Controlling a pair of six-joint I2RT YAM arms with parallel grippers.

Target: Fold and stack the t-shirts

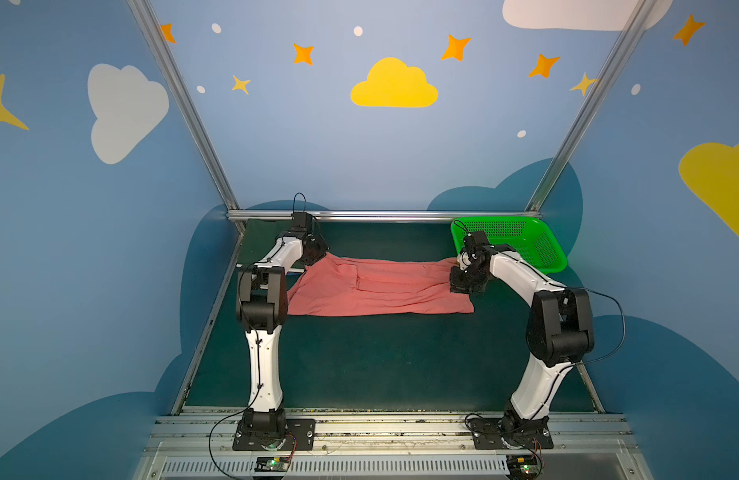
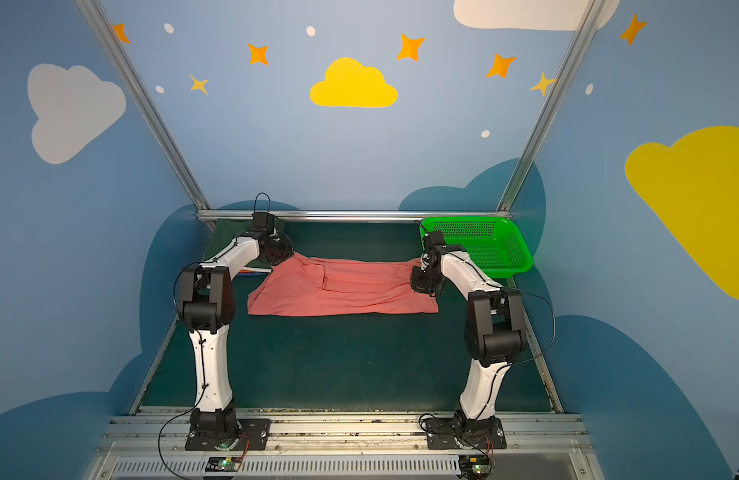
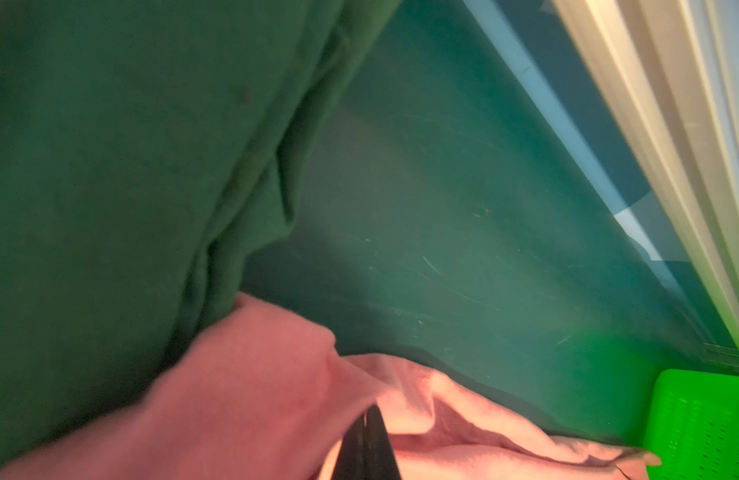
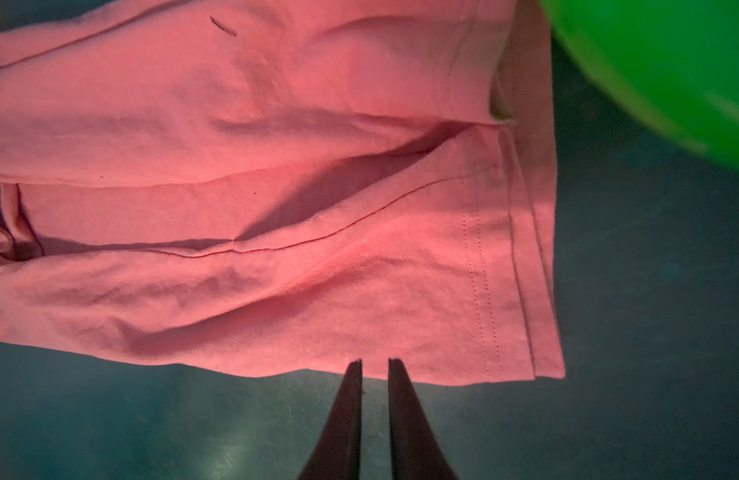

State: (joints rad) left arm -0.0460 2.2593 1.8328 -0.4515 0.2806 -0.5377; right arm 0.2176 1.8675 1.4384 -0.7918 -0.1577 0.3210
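The pink shirt (image 1: pixel 380 286) lies spread in a wide, creased band across the far half of the mat (image 1: pixel 359 365), reaching from one arm to the other in both top views. The left gripper (image 3: pixel 368 436) is clenched on the shirt's far-left corner, and the cloth rises off the mat to its closed fingers. The right gripper (image 4: pixel 375 370) grasps nothing. Its 2 fingers stand a little apart, with the tips at the shirt's edge close to a hemmed corner — 2 rows of stitching run along that hem. A folded green shirt (image 3: pixel 110 166) lies in the mat's far-left corner, touching the pink cloth. The basket (image 1: pixel 542 249) sits in the far-right corner, just beside the shirt's right end.
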